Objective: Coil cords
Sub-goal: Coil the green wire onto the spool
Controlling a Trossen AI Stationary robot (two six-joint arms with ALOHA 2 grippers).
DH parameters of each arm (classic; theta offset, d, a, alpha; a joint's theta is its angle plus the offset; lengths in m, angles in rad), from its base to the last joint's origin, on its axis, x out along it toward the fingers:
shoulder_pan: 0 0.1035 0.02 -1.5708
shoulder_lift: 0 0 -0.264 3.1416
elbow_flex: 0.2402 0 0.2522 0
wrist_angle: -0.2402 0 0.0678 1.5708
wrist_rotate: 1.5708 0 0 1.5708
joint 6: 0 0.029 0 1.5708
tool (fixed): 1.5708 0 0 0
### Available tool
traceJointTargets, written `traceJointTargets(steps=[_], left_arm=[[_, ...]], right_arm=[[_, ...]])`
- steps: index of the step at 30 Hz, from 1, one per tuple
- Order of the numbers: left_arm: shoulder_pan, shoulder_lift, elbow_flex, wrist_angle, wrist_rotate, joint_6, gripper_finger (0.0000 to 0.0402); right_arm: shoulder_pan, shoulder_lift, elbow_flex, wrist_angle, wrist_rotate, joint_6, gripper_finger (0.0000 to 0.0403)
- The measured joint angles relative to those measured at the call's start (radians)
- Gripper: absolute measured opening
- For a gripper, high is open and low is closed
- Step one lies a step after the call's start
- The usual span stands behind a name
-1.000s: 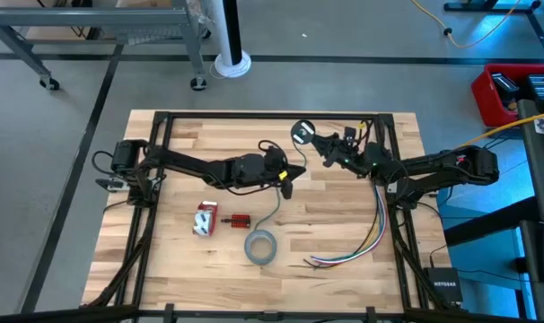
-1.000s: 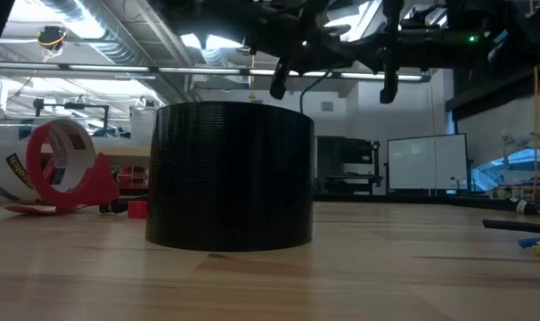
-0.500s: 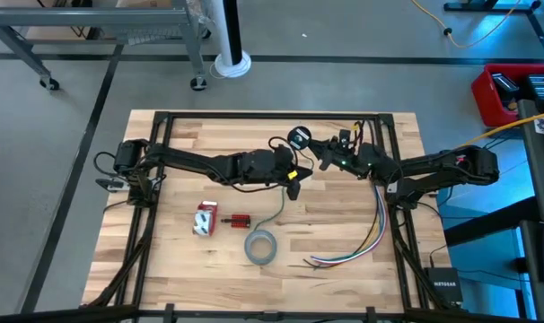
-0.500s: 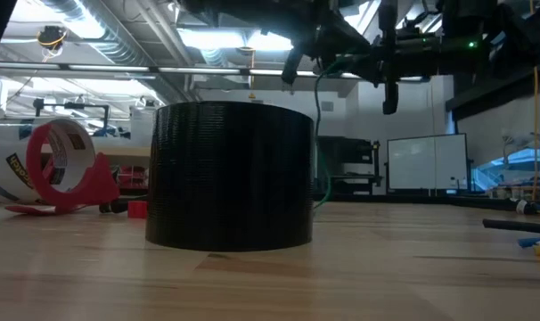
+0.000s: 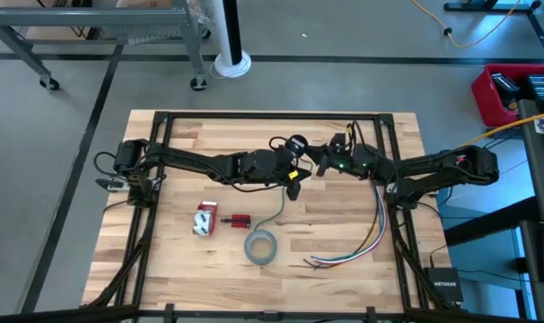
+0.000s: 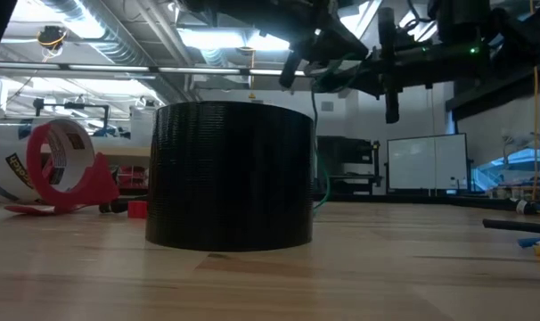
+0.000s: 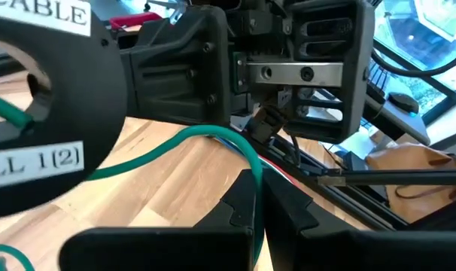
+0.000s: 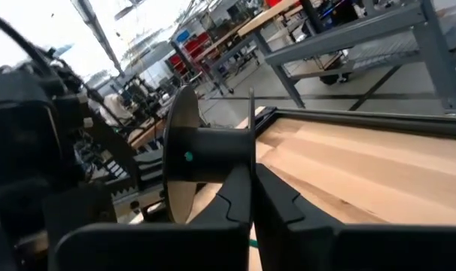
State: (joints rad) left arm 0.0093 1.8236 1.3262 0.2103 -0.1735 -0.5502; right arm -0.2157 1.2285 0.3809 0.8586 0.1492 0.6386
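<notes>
The cord (image 7: 213,135) is thin and green and runs off a small dark spool (image 5: 296,144) with white labels (image 7: 32,162). The spool hangs above the table's far middle. My right gripper (image 5: 323,160) comes from the right and is shut on it. My left gripper (image 5: 292,188) reaches in from the left, just near of the spool, shut on the cord (image 5: 279,208). Below it the cord (image 6: 317,134) hangs down to the table top and trails toward the tape roll. My left gripper (image 7: 258,188) pinches the green cord (image 7: 252,159) between its two fingers, a short way from the spool. The fingers lie across it, coming from the table's left and slanting a little down. The stretch back to the spool bows in a loose arc. My right gripper (image 8: 252,188) pinches the rim of the spool's nearer flange (image 8: 250,128) between its two fingers. The fingers come about level from the table's right. The spool is lifted clear of the table, its hub (image 8: 217,143) lying about level.
A grey tape roll (image 5: 260,247) lies near the table's front middle. A red-and-white tape dispenser (image 5: 205,218) and a small red part (image 5: 240,221) lie to its left. A bunch of multicoloured wires (image 5: 366,238) trails down the right side.
My right gripper has tipped and sunk a little, turning the spool slightly and bringing it toward my left gripper. My left gripper has gone slightly up and toward the table's right with the cord, then kept still. Both grippers have stayed shut.
</notes>
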Motion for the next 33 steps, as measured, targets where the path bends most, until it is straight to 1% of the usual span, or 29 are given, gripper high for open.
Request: traceJointTargets(steps=[6,10,14,24,29,33], left_arm=[[0.000,-0.003,0.000,0.000,0.043,-0.006,0.0001],[0.000,-0.023,0.000,-0.010,0.044,-0.002,0.0001],[0.004,-0.052,0.001,-0.063,0.044,0.002,0.0001],[0.035,-0.069,0.001,-0.128,0.044,0.008,0.0001],[0.047,-0.077,0.000,-0.131,0.044,0.016,0.0001],[0.061,-0.114,0.000,-0.189,0.040,0.033,0.0001]], right_arm=[[0.000,0.000,0.000,-0.020,-0.030,-0.044,0.0001],[0.000,0.000,0.000,-0.062,-0.030,-0.055,0.0001],[0.000,0.000,0.000,-0.086,-0.031,-0.069,0.0001],[0.000,0.000,0.000,-0.101,-0.104,-0.070,0.0001],[0.000,0.000,0.000,-0.141,-0.109,-0.070,0.0001],[0.000,0.000,0.000,-0.151,-0.117,-0.069,0.0001]])
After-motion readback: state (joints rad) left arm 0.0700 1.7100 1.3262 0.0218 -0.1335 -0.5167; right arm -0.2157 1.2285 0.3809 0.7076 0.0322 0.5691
